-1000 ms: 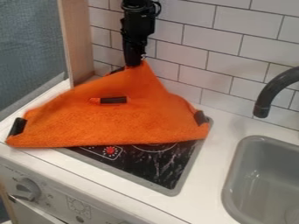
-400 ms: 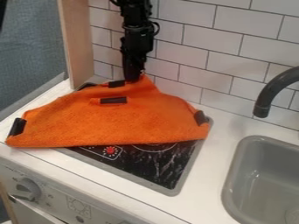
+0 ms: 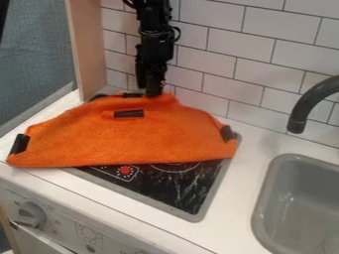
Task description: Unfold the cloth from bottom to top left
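Orange cloth [image 3: 132,139] under and in front of the gripper [image 3: 153,94], far edge right at the tips. Lies partly folded, raised in a low mound toward the gripper, near edge running almost straight across the view. Covers much of the black hob [image 3: 185,186]. Cannot tell whether the fingers stand apart, together or clamped on cloth. Four dark patches on the orange: far patch [image 3: 132,95] just left of the fingertips, at the cloth's edge; middle patch [image 3: 129,114] below and slightly left of them; left patch [image 3: 20,143] well apart from them, at the left end; right patch [image 3: 227,133] to their lower right, at the right end. Black arm [image 3: 157,34] straight above the fingertips, coming down from the top edge of the view. Farther below the fingertips, bare hob with a red marking [image 3: 125,170] beside the cloth's near edge. White countertop [image 3: 242,166] around the hob. Lower still, to the left, a control knob [image 3: 29,216] on the front panel [image 3: 69,225]. Well right of the fingertips, dark faucet [image 3: 308,104] and, below it, grey sink [image 3: 266,193]. Behind them, white tiled wall [image 3: 265,54]. To their upper left, upright wooden panel [image 3: 91,44].
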`<state>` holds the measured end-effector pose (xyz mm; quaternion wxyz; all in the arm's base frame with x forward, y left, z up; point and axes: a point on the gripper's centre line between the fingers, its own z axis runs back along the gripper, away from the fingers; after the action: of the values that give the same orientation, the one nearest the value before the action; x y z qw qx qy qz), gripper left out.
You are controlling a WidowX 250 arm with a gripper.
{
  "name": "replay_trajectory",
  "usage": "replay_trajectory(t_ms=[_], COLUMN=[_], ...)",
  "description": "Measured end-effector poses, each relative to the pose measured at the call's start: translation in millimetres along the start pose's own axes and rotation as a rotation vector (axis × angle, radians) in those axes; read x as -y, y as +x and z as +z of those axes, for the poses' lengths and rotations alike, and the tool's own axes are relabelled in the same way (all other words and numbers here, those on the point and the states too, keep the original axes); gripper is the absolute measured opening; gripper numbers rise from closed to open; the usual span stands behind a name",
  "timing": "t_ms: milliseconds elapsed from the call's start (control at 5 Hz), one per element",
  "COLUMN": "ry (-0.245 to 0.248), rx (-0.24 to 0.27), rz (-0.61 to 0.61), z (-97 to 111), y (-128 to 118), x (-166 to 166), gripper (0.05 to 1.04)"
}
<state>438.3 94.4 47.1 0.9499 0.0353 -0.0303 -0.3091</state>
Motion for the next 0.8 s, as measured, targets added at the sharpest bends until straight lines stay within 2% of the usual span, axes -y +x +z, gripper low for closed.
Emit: replay_trajectory(t_ms=[200,600,800], ry=[-0.014,-0.023,0.004], rx=[0.015,0.050,0.079], rz=[-0.001,0.008,0.013], z=[0,0,18], y=[2,4,3], x=[2,3,4], gripper=[0.997,1.001,0.999])
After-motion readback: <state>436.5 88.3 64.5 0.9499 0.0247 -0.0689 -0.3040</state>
